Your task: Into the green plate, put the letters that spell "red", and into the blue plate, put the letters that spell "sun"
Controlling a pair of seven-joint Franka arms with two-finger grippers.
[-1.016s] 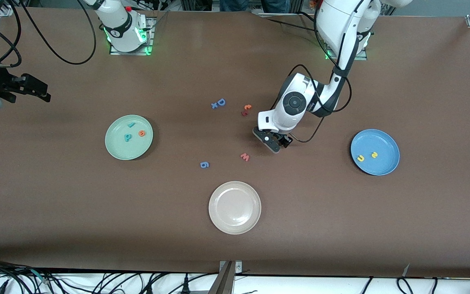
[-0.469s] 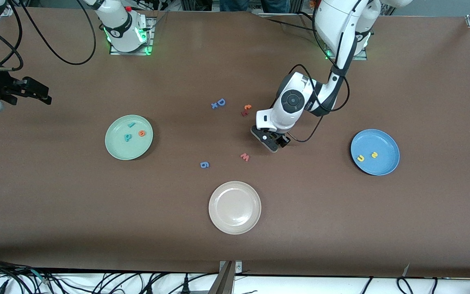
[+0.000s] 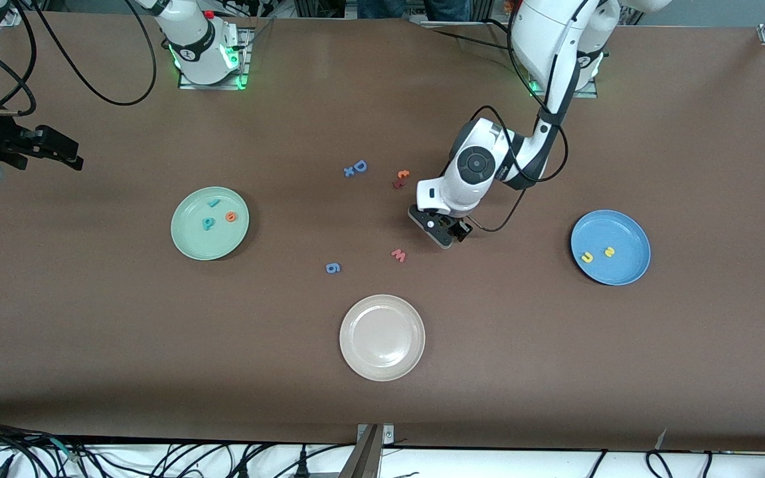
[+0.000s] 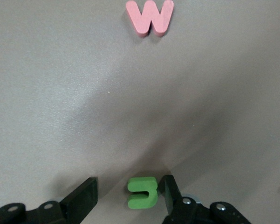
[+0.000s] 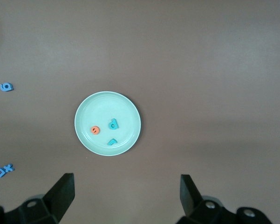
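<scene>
Landmark: the cream plate (image 3: 382, 337), nearest the front camera.

Green plate (image 3: 210, 222), toward the right arm's end of the desk (image 3: 688, 365) and farther from the camera than the cream plate, already has all 3 "red" letters in it: teal d (image 3: 208, 223), orange e (image 3: 230, 216), teal r (image 3: 214, 203). That word looks done.

Blue plate (image 3: 610, 247), toward the left arm's end, has the yellow u/n arch (image 3: 586, 256) and a second yellow arch (image 3: 609, 251). 1 letter short.

Step in hand: picking up the last "sun" letter. Left gripper (image 4: 126, 198) is low over the desk, farther from the camera than the cream plate, w/ the green s between its fingers. One finger (image 4: 170, 192) is right against it; the other (image 4: 82, 199) stands apart w/ a gap, so fingers part-way in, not clamped yet. Letter lies flat on the desk. Red w (image 3: 399, 255) lies well apart, not wanted.

Right gripper (image 5: 126, 193) waits high over the green plate, fingers spread wide, nothing held.

Next, prob.: finish the squeeze so both fingers press the green letter, lift straight up, carry to the blue plate, release over a bare part. Risk: thin foam piece may slide or tip as the one-sided contact pushes it; keep clear of the w.
</scene>
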